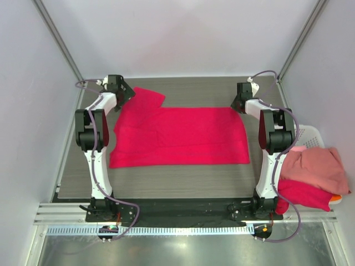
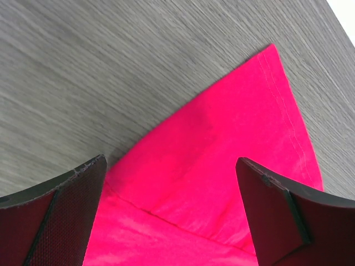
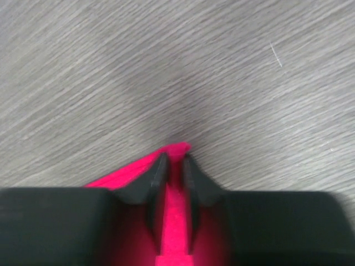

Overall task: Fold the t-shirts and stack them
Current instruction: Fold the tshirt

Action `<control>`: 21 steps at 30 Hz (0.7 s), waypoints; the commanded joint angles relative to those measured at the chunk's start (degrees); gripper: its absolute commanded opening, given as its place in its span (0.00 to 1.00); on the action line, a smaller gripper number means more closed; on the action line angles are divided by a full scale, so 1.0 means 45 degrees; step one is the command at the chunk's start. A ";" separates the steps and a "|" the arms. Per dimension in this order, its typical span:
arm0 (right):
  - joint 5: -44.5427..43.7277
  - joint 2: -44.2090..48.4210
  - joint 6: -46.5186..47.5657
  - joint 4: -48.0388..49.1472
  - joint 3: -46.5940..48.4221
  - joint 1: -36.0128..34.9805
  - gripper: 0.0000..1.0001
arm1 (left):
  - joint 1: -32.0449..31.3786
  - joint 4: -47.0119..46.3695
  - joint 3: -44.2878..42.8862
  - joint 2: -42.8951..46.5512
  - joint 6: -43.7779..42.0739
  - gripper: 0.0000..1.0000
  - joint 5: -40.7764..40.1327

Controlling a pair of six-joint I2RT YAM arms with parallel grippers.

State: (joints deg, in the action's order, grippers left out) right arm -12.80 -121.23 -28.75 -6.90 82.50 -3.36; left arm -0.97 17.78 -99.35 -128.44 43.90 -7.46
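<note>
Near the far left corner of the bench (image 1: 194,88), the left gripper (image 1: 123,91) (image 2: 169,163) hangs with jaws spread wide over a sleeve of the crimson shirt (image 1: 183,136) (image 2: 222,155) (image 3: 176,148), grasping nothing. The crimson shirt lies flat across the middle of the bench, reaching from arm to arm. At its far right corner, the right gripper (image 1: 239,102) (image 3: 173,158) is clenched on the cloth's tip. Off the right edge, a white basket (image 1: 309,133) carries a pink shirt (image 1: 316,166) heaped on a red shirt (image 1: 302,194), with a sliver of orange shirt (image 1: 335,197) showing beside them.
</note>
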 commanded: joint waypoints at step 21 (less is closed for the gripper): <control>-0.0379 0.0065 -0.0173 -0.0206 -0.0208 0.0257 0.04 | 0.0158 0.2278 -0.5945 -0.4286 0.0029 0.83 0.2340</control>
State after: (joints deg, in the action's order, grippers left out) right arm -13.74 -121.25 -29.08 -7.27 82.37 -3.16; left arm -0.60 22.02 -122.58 -143.37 43.33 -2.55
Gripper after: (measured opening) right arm 0.093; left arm 0.849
